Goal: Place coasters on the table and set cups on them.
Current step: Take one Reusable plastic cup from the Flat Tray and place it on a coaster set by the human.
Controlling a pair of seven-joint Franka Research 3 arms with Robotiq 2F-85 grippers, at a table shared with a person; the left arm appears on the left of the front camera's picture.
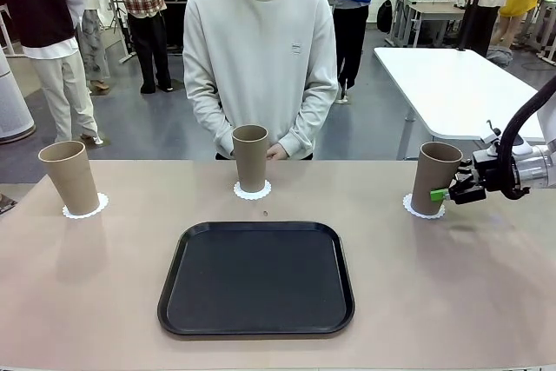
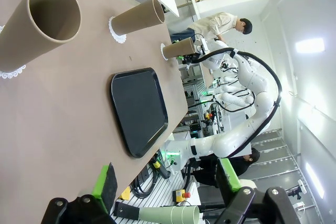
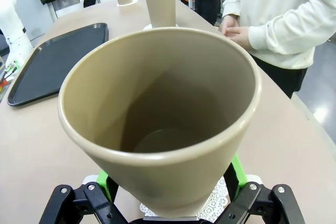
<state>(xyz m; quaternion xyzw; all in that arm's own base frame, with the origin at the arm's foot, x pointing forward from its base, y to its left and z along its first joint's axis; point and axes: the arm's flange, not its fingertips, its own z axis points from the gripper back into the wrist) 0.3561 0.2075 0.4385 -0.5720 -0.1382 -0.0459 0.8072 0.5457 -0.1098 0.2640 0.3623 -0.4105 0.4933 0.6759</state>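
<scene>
With all 3 cups on coasters on the counter [image 1: 104, 301], the right gripper [image 1: 445, 194] sits spread around the right cup [image 1: 433, 177], so a crooked retreat could tip it off its coaster [image 1: 423, 208]; the left gripper [image 2: 165, 184] hangs spread, empty.

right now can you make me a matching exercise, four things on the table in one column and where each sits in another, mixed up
Things:
1. black tray
2. cup by the right tool
3. cup in front of the person
4. cup on the robot's left

Places:
A. far middle edge, on a coaster
B. middle of the table, near side
C. right side, on a coaster, between open green pads
D. left side, on a coaster, no tool near it

Pairs: 1-B, 2-C, 3-A, 4-D
</scene>
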